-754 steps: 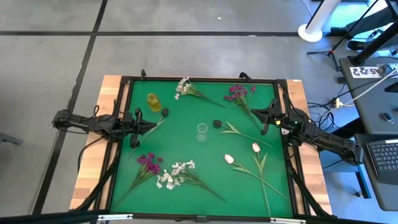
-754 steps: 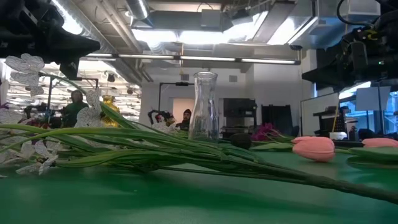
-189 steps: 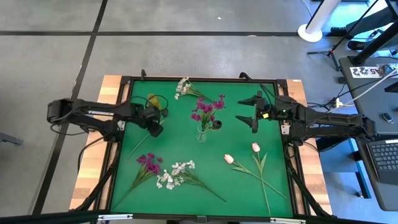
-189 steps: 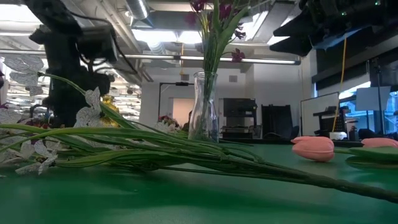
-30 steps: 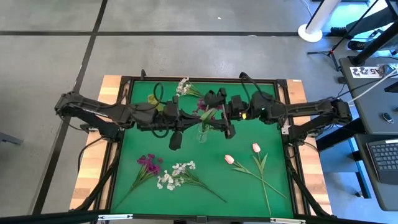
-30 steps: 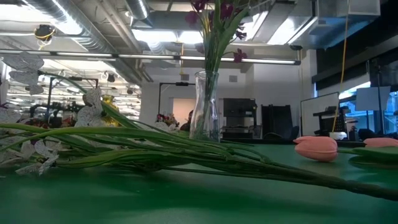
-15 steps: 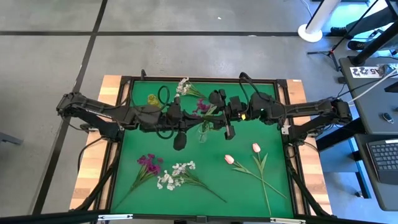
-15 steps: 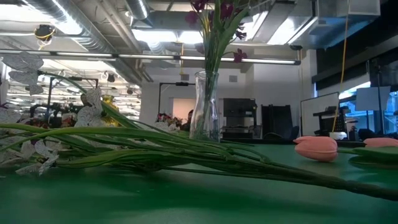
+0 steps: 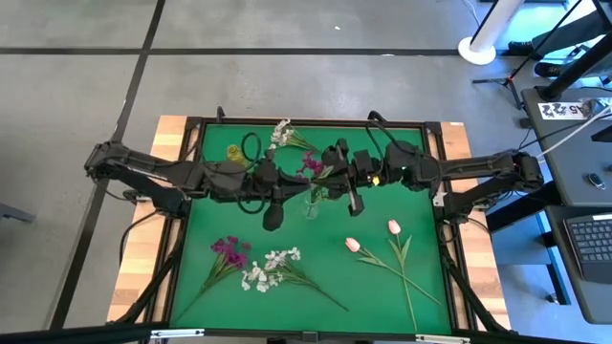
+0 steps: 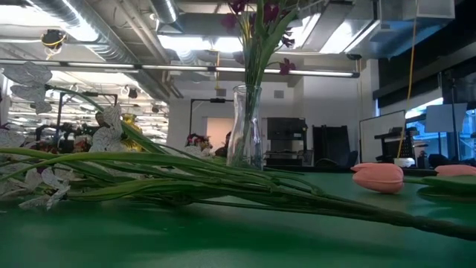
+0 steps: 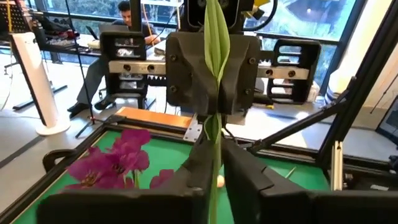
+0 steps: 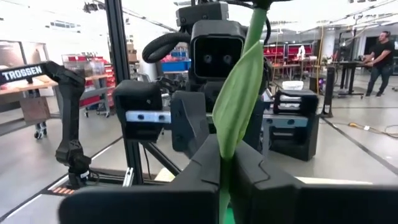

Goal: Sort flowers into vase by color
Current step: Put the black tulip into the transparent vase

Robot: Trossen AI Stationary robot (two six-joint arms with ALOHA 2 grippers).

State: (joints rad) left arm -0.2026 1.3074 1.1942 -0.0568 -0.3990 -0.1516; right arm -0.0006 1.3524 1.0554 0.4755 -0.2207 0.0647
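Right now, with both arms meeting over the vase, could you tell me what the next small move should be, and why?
Probably open the left tool slightly. It and the right tool both look clamped on the same green stem, facing each other above the clear vase that holds magenta flowers; one must let go before the stem can be lowered.

Both arms reach inward over the green table [image 9: 201,277], the left gripper [image 9: 287,182] and right gripper [image 9: 333,180] meeting at the clear vase [image 9: 311,203] holding magenta flowers [image 9: 313,164]. Near-left lie a magenta spray [image 9: 229,249] and white blossoms [image 9: 268,265]; near-right, two tulip buds [image 9: 373,237].
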